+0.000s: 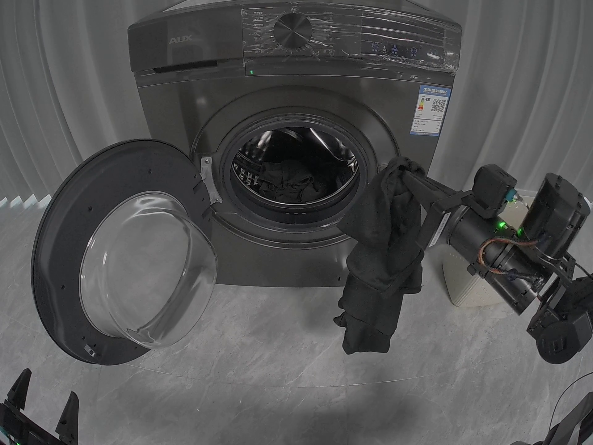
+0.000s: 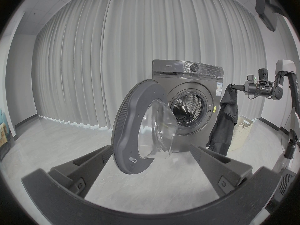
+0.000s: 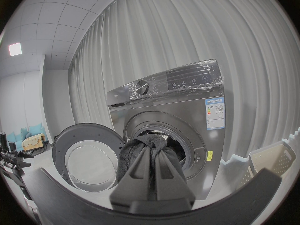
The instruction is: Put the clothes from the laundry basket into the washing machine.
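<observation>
The grey washing machine (image 1: pixel 290 156) stands with its round door (image 1: pixel 117 254) swung wide to the left. Dark clothes (image 1: pixel 290 180) lie inside the drum. My right gripper (image 1: pixel 411 180) is shut on a black garment (image 1: pixel 380 254), which hangs in the air just right of the drum opening, its lower end above the floor. From the right wrist, the fingers (image 3: pixel 142 164) pinch the black garment (image 3: pixel 137 150) in front of the machine's opening (image 3: pixel 168 147). The cream laundry basket (image 1: pixel 469 279) sits on the floor right of the machine, behind my right arm. My left gripper (image 1: pixel 43 403) is open, low at the left.
Grey curtains (image 1: pixel 74 63) hang behind the machine. The floor is smooth grey tile with free room in front of the machine. The open door (image 2: pixel 140 125) juts out toward my left gripper. The basket (image 3: pixel 272 160) stands beside the curtain.
</observation>
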You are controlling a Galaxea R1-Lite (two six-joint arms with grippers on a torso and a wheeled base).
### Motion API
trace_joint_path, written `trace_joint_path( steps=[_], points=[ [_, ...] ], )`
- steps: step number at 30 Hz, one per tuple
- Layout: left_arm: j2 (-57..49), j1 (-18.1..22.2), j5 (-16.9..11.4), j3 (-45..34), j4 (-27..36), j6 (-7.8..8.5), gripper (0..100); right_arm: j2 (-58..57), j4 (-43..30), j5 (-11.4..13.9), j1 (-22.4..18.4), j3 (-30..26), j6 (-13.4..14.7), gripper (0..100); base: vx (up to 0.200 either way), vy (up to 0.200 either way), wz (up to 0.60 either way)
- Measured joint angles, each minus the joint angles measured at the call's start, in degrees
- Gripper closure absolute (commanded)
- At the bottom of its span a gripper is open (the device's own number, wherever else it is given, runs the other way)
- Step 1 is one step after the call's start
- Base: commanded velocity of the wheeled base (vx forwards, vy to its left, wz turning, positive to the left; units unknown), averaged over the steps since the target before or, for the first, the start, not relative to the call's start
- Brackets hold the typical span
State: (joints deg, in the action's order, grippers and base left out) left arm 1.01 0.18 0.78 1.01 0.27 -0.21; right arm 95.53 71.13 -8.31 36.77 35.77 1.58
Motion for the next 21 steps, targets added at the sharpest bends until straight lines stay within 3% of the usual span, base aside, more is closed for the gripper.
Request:
trace_joint_path(
  steps=[4,10,13,19,21],
  points=[
    [0.0,0.1,-0.4,0.0,-0.1,1.71,0,2.3,-0.1,-1.0,1.0,2.0,0.0,100,0.000,0.000,0.00],
    [0.2,0.3,-2.7,2.7,-1.5,0.37,0,4.9,-0.4,-2.5,2.2,4.7,0.2,100,0.000,0.000,0.00],
    [1.9,0.3,-6.2,7.1,-2.0,0.28,0,6.0,-0.6,-3.1,2.7,6.5,0.5,100,0.000,0.000,0.00],
    [12.4,0.8,-18.1,12.3,-3.2,1.54,0,8.5,-1.0,-3.4,3.3,10.3,1.0,100,0.000,0.000,0.00],
    [16.9,0.7,-20.6,13.3,-4.4,1.79,0,9.2,-1.3,-3.4,3.4,11.7,1.1,100,0.000,0.000,0.00]
  ],
)
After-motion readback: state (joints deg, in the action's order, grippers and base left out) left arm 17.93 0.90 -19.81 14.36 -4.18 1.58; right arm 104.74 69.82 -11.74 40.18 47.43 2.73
